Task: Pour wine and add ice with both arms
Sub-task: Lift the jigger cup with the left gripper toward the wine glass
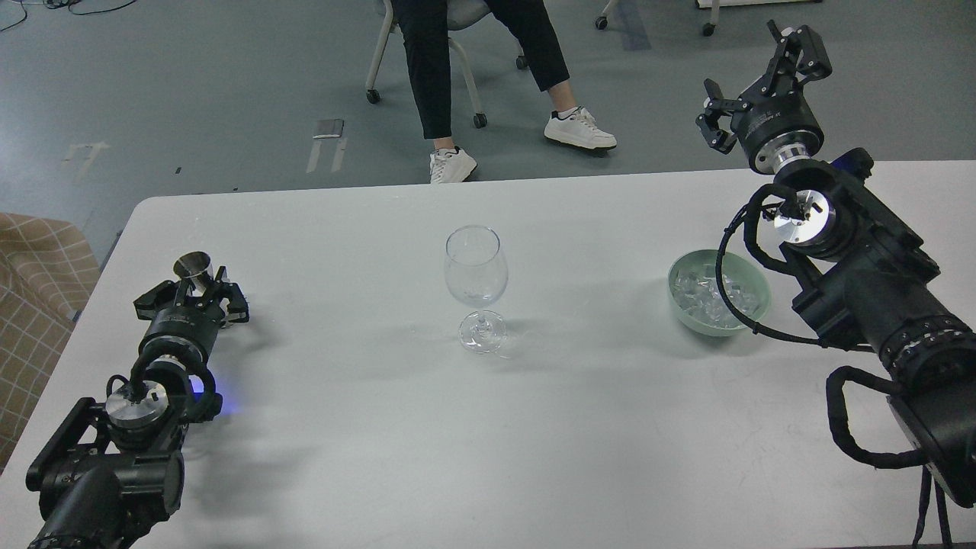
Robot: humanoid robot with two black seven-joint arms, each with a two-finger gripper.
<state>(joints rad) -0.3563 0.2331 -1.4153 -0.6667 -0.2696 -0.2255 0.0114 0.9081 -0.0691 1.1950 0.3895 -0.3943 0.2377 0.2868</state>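
Note:
A clear stemmed wine glass [476, 278] stands upright at the table's middle. A small metal jigger cup [193, 266] stands at the left; I cannot see any wine in it. My left gripper [194, 299] lies low on the table, mostly closed, with its fingers on either side of the jigger's lower part. A mint-green bowl [754, 301] at the right holds a heap of clear ice cubes [709, 293]. My right gripper [756, 82] is open and empty, raised above the table's far right edge, beyond the bowl.
The white table [366, 427] ends just behind the glass. A seated person's legs [435, 84] and a wheeled chair are on the floor beyond. A checked fabric [30, 267] lies off the table's left edge. My right arm's cables hang over the bowl's near side.

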